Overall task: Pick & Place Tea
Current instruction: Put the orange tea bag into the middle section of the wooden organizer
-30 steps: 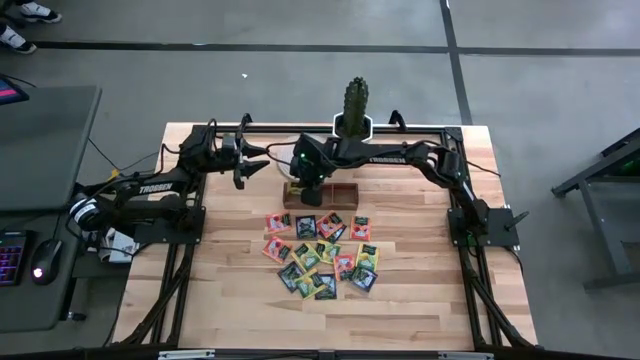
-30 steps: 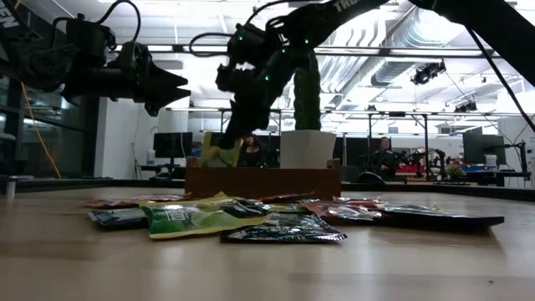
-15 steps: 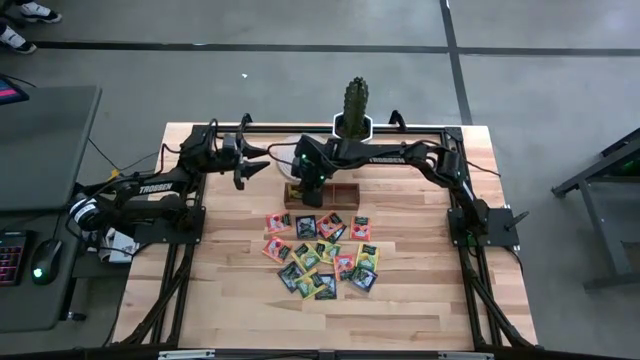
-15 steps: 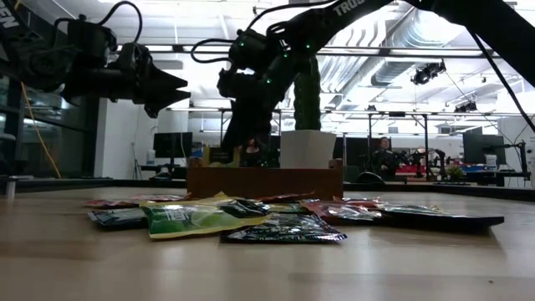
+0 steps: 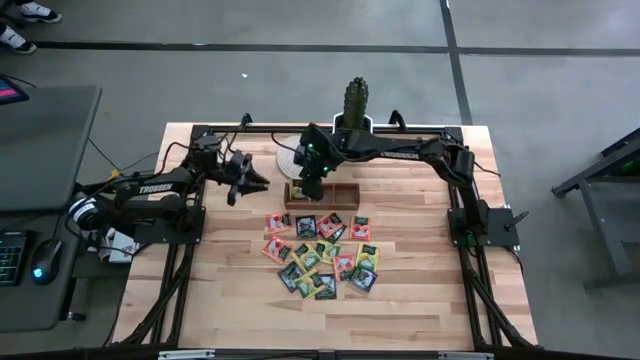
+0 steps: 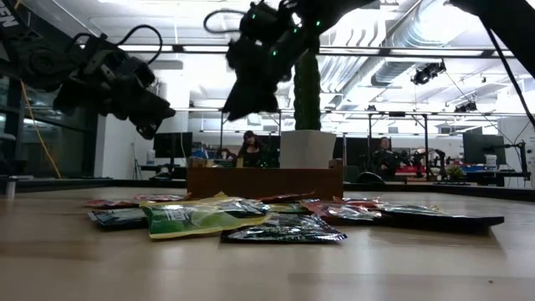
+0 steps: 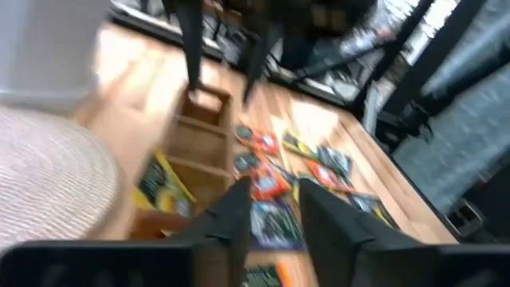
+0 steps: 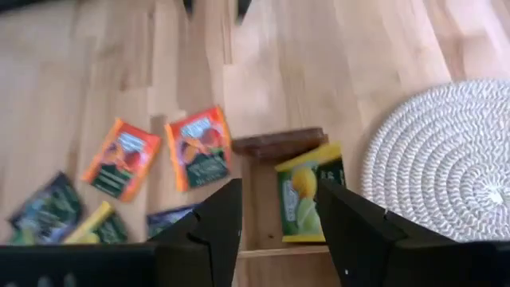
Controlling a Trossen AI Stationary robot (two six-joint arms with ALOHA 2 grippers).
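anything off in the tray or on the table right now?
Nothing damaged or spilled. One yellow packet lies in the end compartment of the wooden tray, slightly crooked. The rest of the tea packets sit in a loose overlapping heap on the table. The right claw is open above the tray.

The table [image 5: 400,300] is seen from overhead, level from its edge, and closely from both wrists; the wooden tray [image 5: 335,192] is shared throughout.
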